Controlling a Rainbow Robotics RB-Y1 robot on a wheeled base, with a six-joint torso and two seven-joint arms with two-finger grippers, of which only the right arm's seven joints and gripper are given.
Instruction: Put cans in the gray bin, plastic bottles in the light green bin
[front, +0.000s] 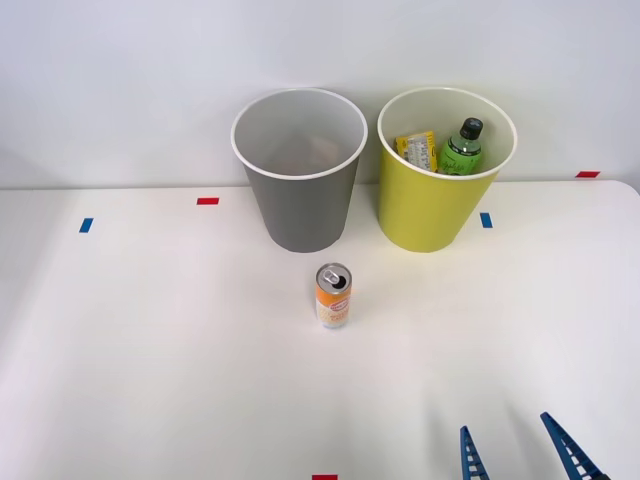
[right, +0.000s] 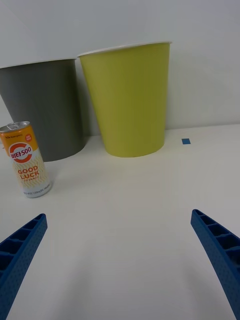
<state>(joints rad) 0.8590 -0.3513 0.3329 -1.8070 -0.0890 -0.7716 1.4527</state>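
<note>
On a white bench (front: 150, 350), we see a small slim drink can (front: 333, 296) with orange and white printed sides and a silver pull-tab top standing upright, just in front of a round tapered gray plastic wastebasket (front: 300, 205) with a white rim. The gray bin's pale inside looks empty from the front view, so far as we can see into it. Beside it, toward the robot's right, stands a round tapered yellow-green plastic wastebasket (front: 430, 215) of the same size, also rimmed in white. Inside the lime bin we see a small green translucent plastic bottle (front: 461, 150) with a black screw cap leaning against the wall, next to a yellow printed packet (front: 418, 150).

The right arm's blue ribbed fingers (front: 518, 452) enter at the near edge of the bench in the front view, well apart from the can and to the robot's right of it. They are spread wide and grip nothing; in the wrist view each finger (right: 20, 250) sits at its own corner with bare bench between them. From that wrist camera we see the can (right: 25, 159) upright near the gray bin (right: 47, 107), with the lime bin (right: 130, 100) next to it.

Small red tape marks (front: 207, 201) and blue tape marks (front: 486, 220) dot the bench around the bins.
</note>
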